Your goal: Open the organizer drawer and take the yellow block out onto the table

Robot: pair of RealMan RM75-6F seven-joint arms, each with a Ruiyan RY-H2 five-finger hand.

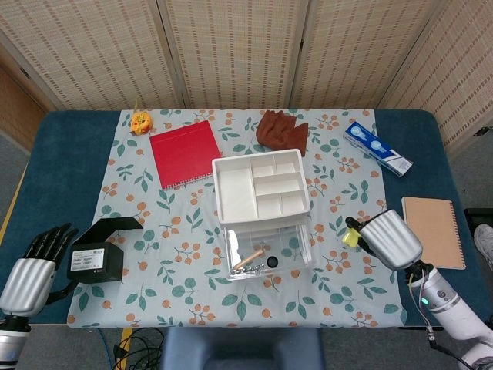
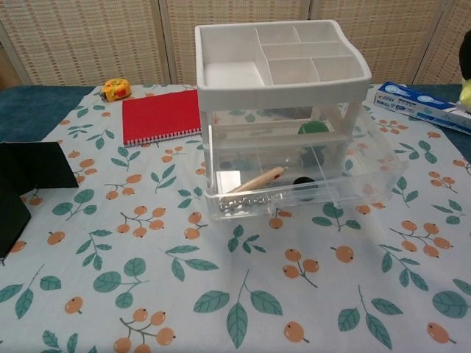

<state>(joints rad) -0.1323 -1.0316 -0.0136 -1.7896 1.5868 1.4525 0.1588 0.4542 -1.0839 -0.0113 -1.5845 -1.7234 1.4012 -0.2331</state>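
The white organizer [image 1: 260,187] [image 2: 280,55] stands mid-table with its clear drawer [image 1: 266,254] [image 2: 309,173] pulled out toward me. A pencil, a small chain and a black round piece lie in the drawer. My right hand [image 1: 389,238] hovers to the right of the drawer and holds the yellow block [image 1: 350,237] at its fingertips, above the tablecloth. In the chest view only a sliver of the yellow block [image 2: 466,88] shows at the right edge. My left hand [image 1: 32,271] hangs open at the table's near left corner, holding nothing.
A black box [image 1: 96,260] [image 2: 22,176] sits near the left hand. A red notebook [image 1: 184,152] [image 2: 161,115], a yellow toy [image 1: 140,121], a brown cloth [image 1: 282,129], a blue-white box [image 1: 377,147] and a tan notebook [image 1: 432,232] lie around the organizer.
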